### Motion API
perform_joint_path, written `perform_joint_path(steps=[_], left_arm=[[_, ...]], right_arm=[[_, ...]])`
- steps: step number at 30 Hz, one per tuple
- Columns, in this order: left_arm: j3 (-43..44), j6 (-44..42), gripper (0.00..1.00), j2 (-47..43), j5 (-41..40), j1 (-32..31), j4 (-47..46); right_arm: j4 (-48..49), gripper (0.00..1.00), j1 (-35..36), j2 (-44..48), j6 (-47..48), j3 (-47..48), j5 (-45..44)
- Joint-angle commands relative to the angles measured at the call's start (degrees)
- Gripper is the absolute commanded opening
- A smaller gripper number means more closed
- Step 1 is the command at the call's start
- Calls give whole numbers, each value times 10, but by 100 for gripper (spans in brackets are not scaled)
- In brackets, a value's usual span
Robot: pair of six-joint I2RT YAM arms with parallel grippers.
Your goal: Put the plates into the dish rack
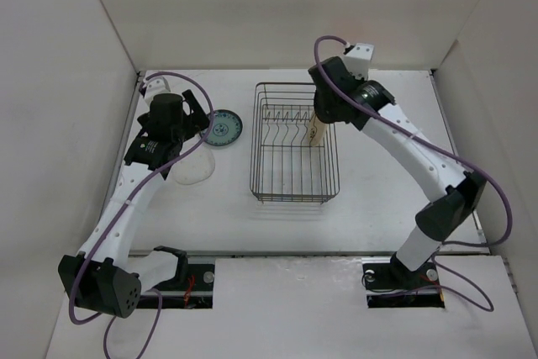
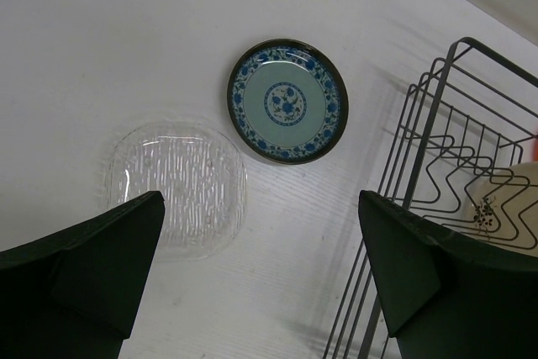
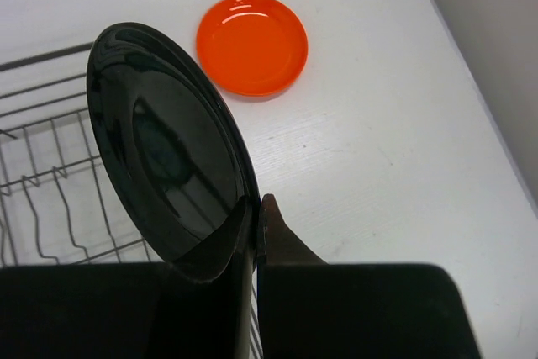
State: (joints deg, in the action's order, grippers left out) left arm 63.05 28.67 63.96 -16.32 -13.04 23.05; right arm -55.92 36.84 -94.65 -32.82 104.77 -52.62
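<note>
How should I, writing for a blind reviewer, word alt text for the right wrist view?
The right gripper, shut, pinches a glossy black plate by its lower rim and holds it on edge, with the dark wire dish rack showing behind it on the left. An orange plate lies flat on the white table beyond.

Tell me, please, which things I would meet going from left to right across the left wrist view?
clear glass plate → teal-patterned plate → dish rack
</note>
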Motion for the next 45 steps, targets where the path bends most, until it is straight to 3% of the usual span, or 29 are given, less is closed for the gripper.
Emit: perform_joint_path(steps=[1,24,45], left_arm=[[22,7,100,-3,-11,2,-2],[11,7,100,-37,-6,2,-7],[11,7,100,-42,10,2,-7]], right_arm=[[-52,0,17,-18,-22,60,-78],[-124,0,51,-205,-33,211,-120],[-146,0,40,-243,-55,200,-130]])
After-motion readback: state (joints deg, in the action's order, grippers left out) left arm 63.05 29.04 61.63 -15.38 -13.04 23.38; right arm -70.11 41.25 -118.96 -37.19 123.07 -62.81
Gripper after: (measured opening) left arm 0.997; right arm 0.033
